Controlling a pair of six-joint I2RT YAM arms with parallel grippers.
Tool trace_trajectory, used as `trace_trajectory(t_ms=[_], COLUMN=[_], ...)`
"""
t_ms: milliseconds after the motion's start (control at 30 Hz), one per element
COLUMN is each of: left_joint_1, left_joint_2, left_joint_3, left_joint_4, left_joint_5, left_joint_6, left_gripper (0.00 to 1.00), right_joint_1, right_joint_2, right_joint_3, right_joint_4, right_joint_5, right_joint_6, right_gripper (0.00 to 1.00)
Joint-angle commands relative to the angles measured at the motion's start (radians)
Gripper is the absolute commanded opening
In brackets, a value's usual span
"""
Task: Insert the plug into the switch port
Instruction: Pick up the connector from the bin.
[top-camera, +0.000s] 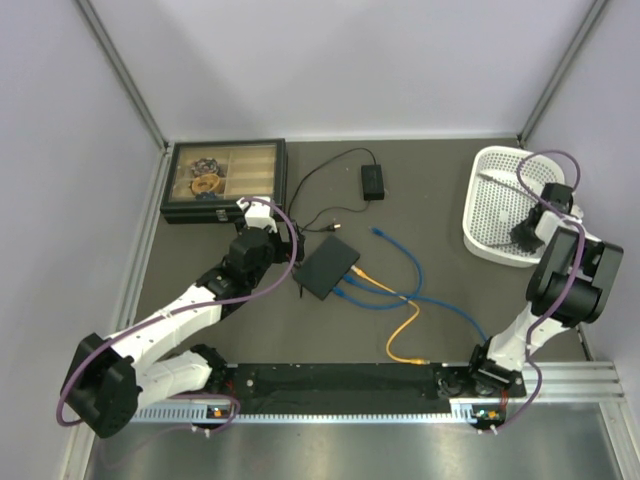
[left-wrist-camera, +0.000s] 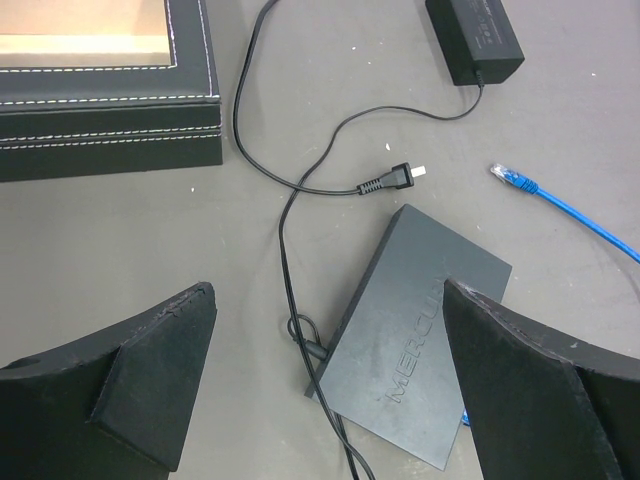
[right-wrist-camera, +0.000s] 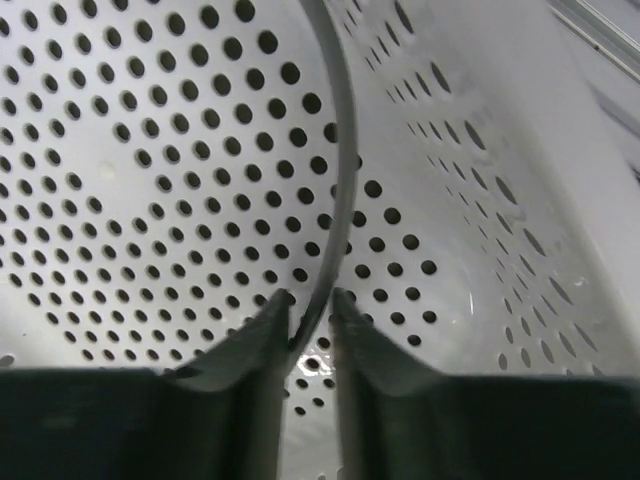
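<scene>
The dark grey switch (top-camera: 328, 268) lies flat mid-table. Its port edge (top-camera: 348, 283) faces right, with blue and yellow cables in it. My left gripper (top-camera: 258, 218) hovers to the switch's left and is open. In the left wrist view the switch (left-wrist-camera: 420, 330) sits between the wide-apart left gripper (left-wrist-camera: 328, 290) fingers, nearer the right one. My right gripper (top-camera: 525, 232) is down inside the white basket (top-camera: 490, 215). There the right gripper (right-wrist-camera: 311, 297) has its jaws narrowed on a thin grey cable (right-wrist-camera: 340, 150). That cable's plug is out of the right wrist view.
A black compartment case (top-camera: 222, 180) stands at the back left. A small power brick (top-camera: 372, 181) lies behind the switch, its lead's loose end (left-wrist-camera: 395, 180) near it. A blue cable's free connector (left-wrist-camera: 505, 177) and a yellow cable (top-camera: 405, 330) trail to the right.
</scene>
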Motion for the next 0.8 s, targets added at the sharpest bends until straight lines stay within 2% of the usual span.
trace_trajectory(t_ms=[0, 67, 300, 567, 667, 767], left_joint_1=[-0.004, -0.004, -0.004, -0.002, -0.002, -0.002], left_joint_2=[0.002, 0.002, -0.006, -0.01, -0.009, -0.01], left_joint_3=[0.003, -0.001, -0.004, -0.011, -0.008, -0.008], left_joint_4=[0.051, 0.051, 0.054, 0.067, 0.07, 0.068], left_joint_5=[-0.016, -0.015, -0.012, -0.004, -0.001, 0.007], left_joint_6=[0.012, 0.01, 0.007, 0.003, 0.001, 0.001], left_gripper=[0.99, 0.99, 0.99, 0.99, 0.99, 0.99], right_joint_1=[-0.013, -0.013, 0.002, 0.137, 0.176, 0.22], right_joint_2=[-0.032, -0.087, -0.357, -0.635, -0.718, -0.766], right_joint_3=[0.054, 0.056, 0.062, 0.166, 0.199, 0.219], right_joint_4=[0.038, 0.041, 0.053, 0.035, 0.019, -0.024], right_joint_5=[-0.024, -0.03, -0.073, -0.077, -0.174, -0.353], right_joint_6=[0.006, 0.006, -0.012, -0.146, -0.156, -0.143], right_gripper=[0.1, 0.0, 0.0, 0.0, 0.0, 0.0])
